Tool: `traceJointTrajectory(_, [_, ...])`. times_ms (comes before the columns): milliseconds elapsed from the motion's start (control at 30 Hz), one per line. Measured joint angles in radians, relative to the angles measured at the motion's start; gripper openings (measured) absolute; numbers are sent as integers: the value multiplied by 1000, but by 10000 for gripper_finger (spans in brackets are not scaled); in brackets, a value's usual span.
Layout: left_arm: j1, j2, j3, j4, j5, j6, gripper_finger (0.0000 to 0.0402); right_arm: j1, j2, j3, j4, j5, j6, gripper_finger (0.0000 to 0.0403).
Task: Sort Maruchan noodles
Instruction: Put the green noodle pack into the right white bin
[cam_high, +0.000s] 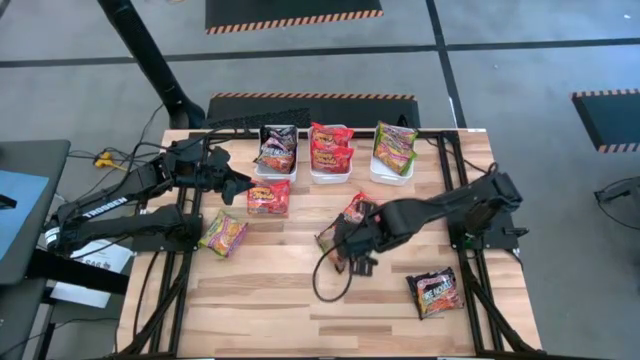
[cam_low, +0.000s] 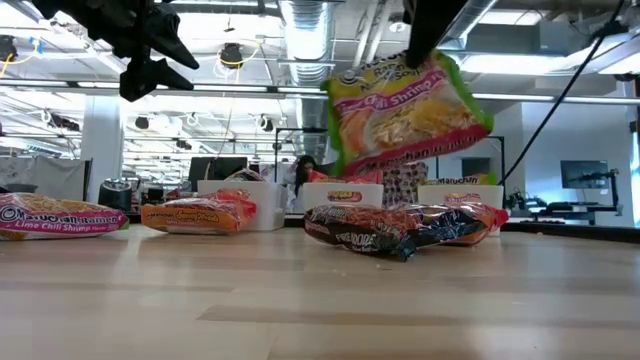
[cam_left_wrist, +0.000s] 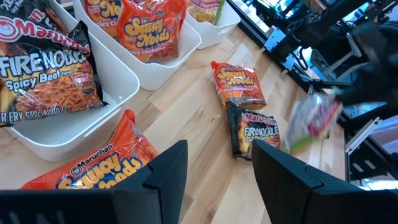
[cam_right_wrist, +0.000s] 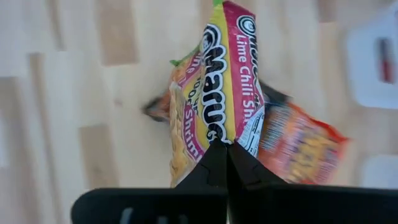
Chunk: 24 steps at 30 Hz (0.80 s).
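Right gripper (cam_right_wrist: 227, 149) is clamped on the edge seam of a green Lime Chili Shrimp packet (cam_right_wrist: 227, 74), lifted above the table (cam_high: 300, 300). Packet is judged light, crinkly, floppy; best pinched at its seam. Left gripper (cam_left_wrist: 217, 168) is held apart over the table, empty.

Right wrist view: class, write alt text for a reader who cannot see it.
The right end effector, shut, pinches a green Lime Chili Shrimp packet by its edge above the wooden table, with an orange packet lying below.

Three white bins (cam_high: 331, 172); roughly ten noodle packets (cam_high: 269, 197); two arms.
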Motion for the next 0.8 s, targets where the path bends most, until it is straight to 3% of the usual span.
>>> traceJointTrajectory(600, [0, 0, 0, 2, -50, -25, 167, -292, -224, -4, -213, 173, -247, 3])
traceJointTrajectory(800, [0, 0, 0, 2, -89, -27, 167, -424, -358, -153, -148, 177, -318, 3])
